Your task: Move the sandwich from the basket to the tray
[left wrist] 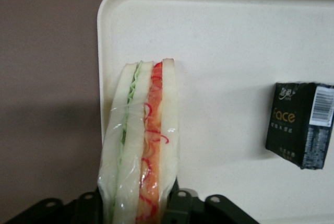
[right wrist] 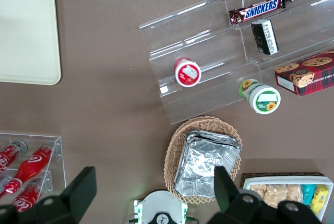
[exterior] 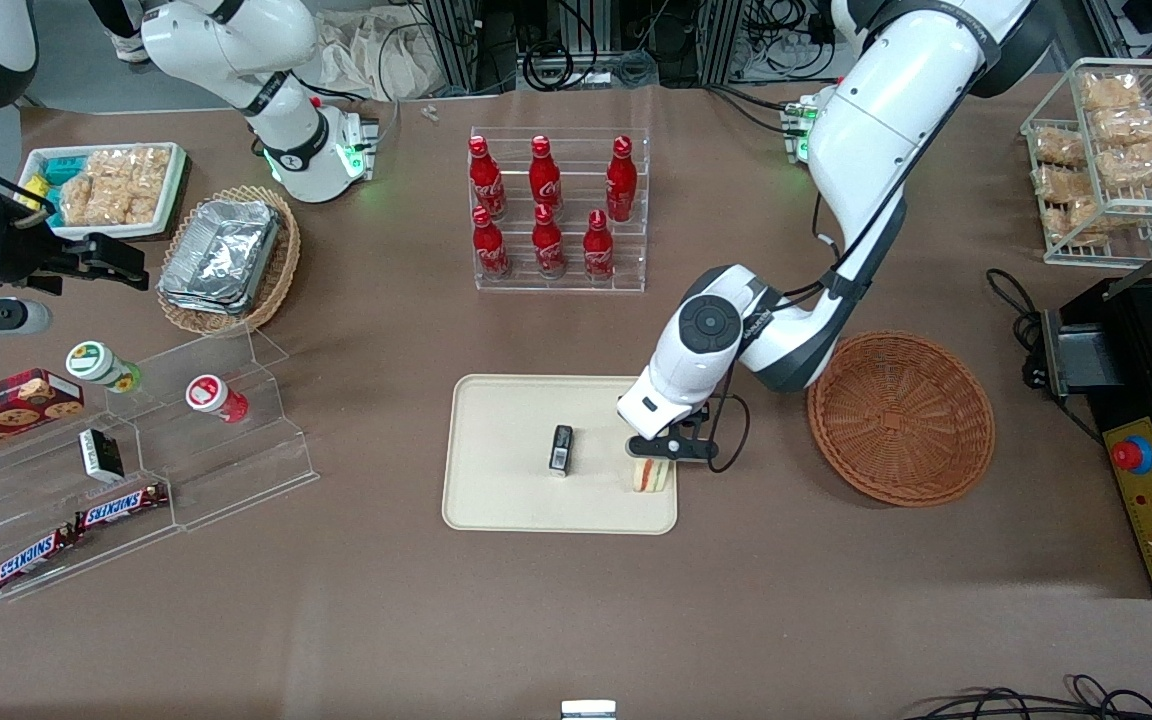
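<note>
While it hangs low over the flat cream-beige rectangular tray (exterior: 506, 500), the left arm's black two-finger gripper (exterior: 658, 462) is pinched on the wrapped triangular white-bread sandwich (exterior: 650, 476) — its fingers press the bread from both sides, as the left wrist view shows. That sandwich (left wrist: 140, 145) stands on edge in clear film, green filling in one layer and red-orange in the other, over the tray's (left wrist: 235, 36) corner nearest the round reddish-brown woven wicker basket (exterior: 901, 418); whether it touches the tray floor I cannot tell. Near the sandwich, on the tray, lies a small black packet (left wrist: 300, 124) printed "Face" in gold, with a white barcode panel (exterior: 561, 449). Farther from the front camera than the tray stands a clear acrylic rack of red cola bottles with white script (exterior: 551, 212). Toward the parked arm's end of the table from the tray, a clear stepped acrylic stand (exterior: 136, 450) carries two brown bars reading "SNICKERS" (exterior: 76, 532) — the lettering is also plain in the right wrist view (right wrist: 255, 9).
</note>
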